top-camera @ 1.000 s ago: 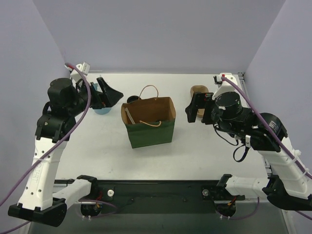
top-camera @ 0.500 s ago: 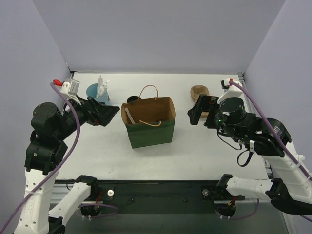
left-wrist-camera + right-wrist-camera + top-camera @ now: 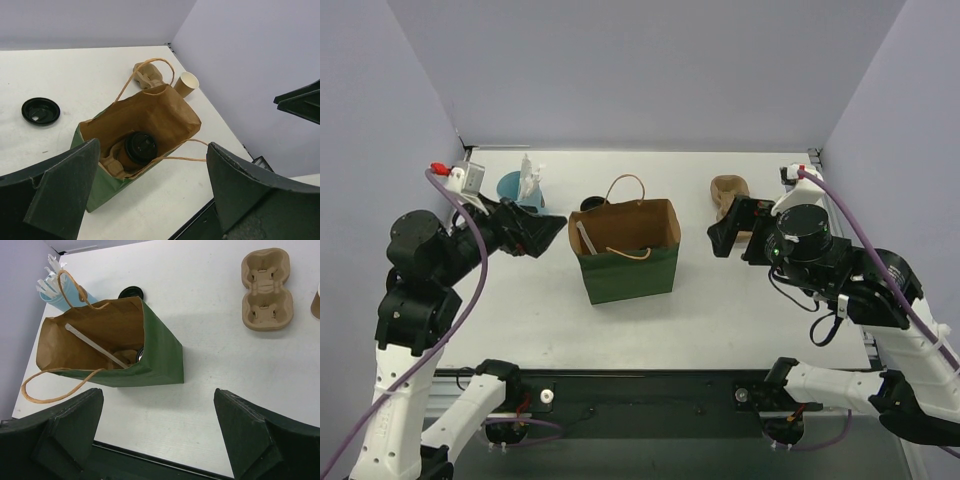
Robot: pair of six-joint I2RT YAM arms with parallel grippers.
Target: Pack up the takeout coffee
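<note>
While the green paper bag (image 3: 626, 262) is standing open-mouthed mid-table, bare white table (image 3: 520, 310) is lying on every side of it, widest towards the near edge and to its left and right. The takeout coffee (image 3: 140, 148) is sitting upright inside the bag, black lid on, held in a pulp holder (image 3: 112, 165) on the bag's floor. A white straw (image 3: 95, 346) is leaning across the bag's inside, and its two rope handles are sticking out, one forward from the front rim and one arching up at the back.

The left gripper (image 3: 548, 226) is hanging to the left of the bag with its jaws spread wide and nothing between them. The right gripper (image 3: 721, 238) is hanging to the right of the bag, likewise spread wide and carrying nothing. Neither is touching the bag.

Behind the bag and just beside its back wall, a loose black lid (image 3: 592, 204) is lying flat. Further left of the bag, a blue cup of straws (image 3: 523, 184) is standing near the table's far left corner. A second pulp carrier (image 3: 728, 189) is lying behind and to the right of the bag, with an open paper cup (image 3: 186, 83) beyond it.

Compared with a second ago, the left arm is sitting higher and nearer, uncovering the blue cup; over the last half second both grippers are barely shifting.
</note>
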